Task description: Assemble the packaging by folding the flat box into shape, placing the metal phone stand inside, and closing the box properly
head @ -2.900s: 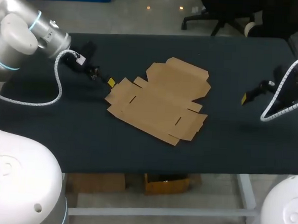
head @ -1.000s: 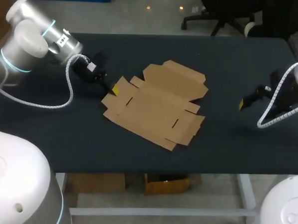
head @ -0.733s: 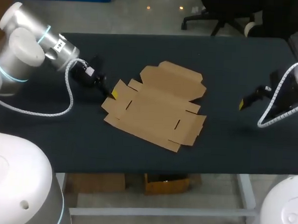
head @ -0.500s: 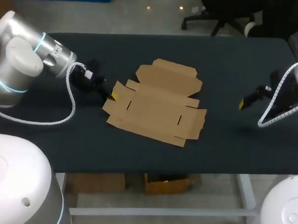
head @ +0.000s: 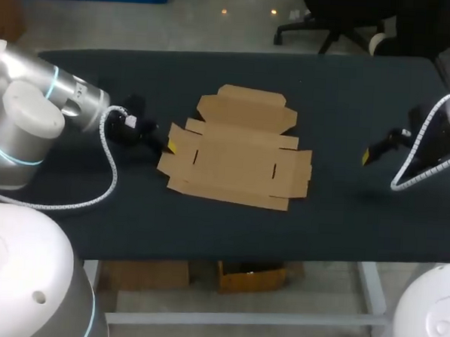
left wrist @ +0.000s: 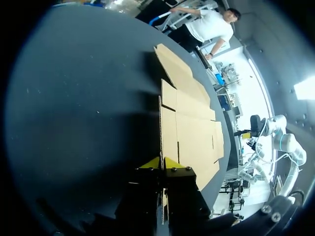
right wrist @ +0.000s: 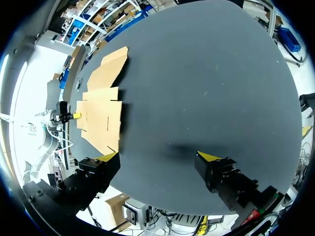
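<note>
I am pinching the flat box [head: 237, 158] with my left gripper [left wrist: 162, 163]. Its 2 yellow fingertips [left wrist: 172, 162] are sitting narrow, almost together, and the thin cardboard edge of the nearest side flap is running between them with both tips pressing on it. From that grip the box is stretching straight ahead of the fingers, lying unfolded on the dark table [head: 350, 92] with its panels spread flat. The large lid panel [head: 247, 109] is lying ahead of the gripper, off to the side farther from my base. 2 short slots [head: 274, 169] are showing in the middle panel, 1 close ahead of the left fingers and 1 toward the box's far end.

My right gripper [right wrist: 158, 157] is hanging over the table with its 2 fingers spread wide, and only dark tabletop is showing between the yellow fingertips [right wrist: 209, 156]. The box is lying well ahead of this gripper, well apart from it, not touching either finger. Seen from here, my left gripper is gripping the box's far end.
</note>
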You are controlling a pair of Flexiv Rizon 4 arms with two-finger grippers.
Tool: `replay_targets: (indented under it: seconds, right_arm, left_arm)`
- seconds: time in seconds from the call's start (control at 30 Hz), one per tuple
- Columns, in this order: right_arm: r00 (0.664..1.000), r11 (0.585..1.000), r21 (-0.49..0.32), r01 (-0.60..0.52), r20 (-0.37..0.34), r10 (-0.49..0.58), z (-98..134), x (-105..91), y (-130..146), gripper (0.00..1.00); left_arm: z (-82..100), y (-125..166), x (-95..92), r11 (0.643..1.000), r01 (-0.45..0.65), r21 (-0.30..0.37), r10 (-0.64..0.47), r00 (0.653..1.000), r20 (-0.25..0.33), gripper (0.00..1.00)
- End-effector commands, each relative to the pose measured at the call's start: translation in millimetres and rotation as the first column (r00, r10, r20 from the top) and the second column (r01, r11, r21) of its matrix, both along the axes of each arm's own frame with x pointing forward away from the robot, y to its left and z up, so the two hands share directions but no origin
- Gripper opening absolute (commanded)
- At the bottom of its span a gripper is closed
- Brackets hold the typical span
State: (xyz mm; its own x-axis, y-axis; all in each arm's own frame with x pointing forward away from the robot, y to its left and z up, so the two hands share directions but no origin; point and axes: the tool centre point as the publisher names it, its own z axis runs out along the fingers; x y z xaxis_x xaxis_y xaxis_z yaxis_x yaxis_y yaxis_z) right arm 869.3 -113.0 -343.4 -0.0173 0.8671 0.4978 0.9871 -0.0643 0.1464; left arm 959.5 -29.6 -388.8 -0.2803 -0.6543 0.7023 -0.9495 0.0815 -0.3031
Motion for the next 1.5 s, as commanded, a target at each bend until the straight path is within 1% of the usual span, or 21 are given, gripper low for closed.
replay_targets:
  seconds: [0.03,0.17,0.23,0.33,0.4,0.47,0.5,0.53,0.6,0.63,0.73,0.77,0.83,0.9,0.93,1.07,1.27,1.37,1.4,1.43,1.5]
  right_arm:
    - [1.000,1.000,0.008,-0.003,-0.004,0.003,2,-1.1,-3,1.00]
    - [1.000,1.000,0.009,-0.002,-0.006,0.002,1,-1.6,-2,1.00]
    - [1.000,1.000,0.009,-0.002,-0.006,0.002,1,-1.9,-2,1.00]
    - [1.000,1.000,0.007,-0.002,-0.004,0.002,2,-2.4,-2,1.00]
    - [1.000,1.000,0.007,-0.003,-0.003,0.003,3,-2.1,-1,1.00]
    - [1.000,1.000,0.008,-0.005,-0.001,0.005,3,-2.0,0,1.00]
    - [1.000,1.000,0.008,-0.007,-0.001,0.007,3,-2.0,0,1.00]
    - [1.000,1.000,0.008,-0.008,0.000,0.008,4,-2.1,1,1.00]
    - [1.000,1.000,0.007,-0.010,0.000,0.010,4,-2.4,1,1.00]
    - [1.000,1.000,0.007,-0.009,0.000,0.009,4,-2.6,1,1.00]
    - [1.000,1.000,0.004,-0.006,0.000,0.006,5,-4.0,0,1.00]
    - [1.000,1.000,0.003,-0.005,0.000,0.005,5,-4.3,0,1.00]
    - [1.000,1.000,0.003,-0.004,0.001,0.004,6,-4.7,0,1.00]
    - [1.000,1.000,0.002,-0.003,0.003,0.003,7,-4.7,1,1.00]
    - [1.000,1.000,0.001,-0.003,0.004,0.003,8,-4.6,1,1.00]
    - [1.000,1.000,-0.001,-0.005,0.007,0.005,9,-4.6,3,1.00]
    - [1.000,1.000,-0.003,-0.005,0.006,0.005,10,-4.2,5,1.00]
    - [1.000,1.000,-0.004,-0.007,0.007,0.007,10,-3.6,5,1.00]
    - [1.000,1.000,-0.004,-0.009,0.007,0.009,10,-3.3,6,1.00]
    - [1.000,1.000,-0.004,-0.010,0.006,0.010,10,-3.1,6,1.00]
    - [1.000,1.000,-0.004,-0.012,0.004,0.012,9,-3.2,7,1.00]
  left_arm:
    - [0.1,-1,-0.3,1.000,0.005,0.011,-0.005,1.000,-0.012,1.00]
    - [-1.6,2,0.3,1.000,0.004,0.029,-0.003,1.000,-0.020,1.00]
    - [1.0,6,1.2,0.999,0.005,0.047,-0.004,1.000,-0.013,1.00]
    - [9.4,13,6.9,0.996,0.052,0.073,-0.051,0.999,-0.016,1.00]
    - [12.5,16,12.5,0.995,0.076,0.069,-0.074,0.997,-0.030,1.00]
    - [15.8,19,18.0,0.991,0.113,0.071,-0.111,0.993,-0.030,1.00]
    - [17.6,21,21.3,0.992,0.104,0.072,-0.102,0.994,-0.029,1.00]
    - [19.0,21,23.7,0.987,0.143,0.076,-0.141,0.990,-0.031,1.00]
    - [21.6,22,26.9,0.985,0.149,0.084,-0.147,0.989,-0.028,1.00]
    - [22.9,22,28.1,0.978,0.185,0.094,-0.183,0.983,-0.032,1.00]
    - [25.2,20,30.6,0.967,0.231,0.108,-0.228,0.973,-0.033,1.00]
    - [25.4,20,31.4,0.967,0.230,0.111,-0.228,0.973,-0.033,1.00]
    - [25.1,19,33.0,0.956,0.269,0.117,-0.266,0.963,-0.038,1.00]
    - [23.0,18,36.4,0.945,0.307,0.113,-0.303,0.951,-0.057,1.00]
    - [21.9,18,38.6,0.950,0.291,0.112,-0.286,0.956,-0.061,1.00]
    - [18.6,18,41.7,0.945,0.315,0.092,-0.307,0.948,-0.085,1.00]
    - [5.5,13,36.9,0.938,0.341,0.062,-0.332,0.935,-0.125,1.00]
    - [0.6,10,34.2,0.936,0.349,0.052,-0.340,0.931,-0.136,0.72]
    - [-0.5,9,33.5,0.935,0.351,0.047,-0.341,0.930,-0.138,0.57]
    - [-1.1,8,33.2,0.936,0.350,0.045,-0.341,0.930,-0.138,0.49]
    - [-2.0,7,32.6,0.935,0.351,0.044,-0.342,0.929,-0.140,0.43]
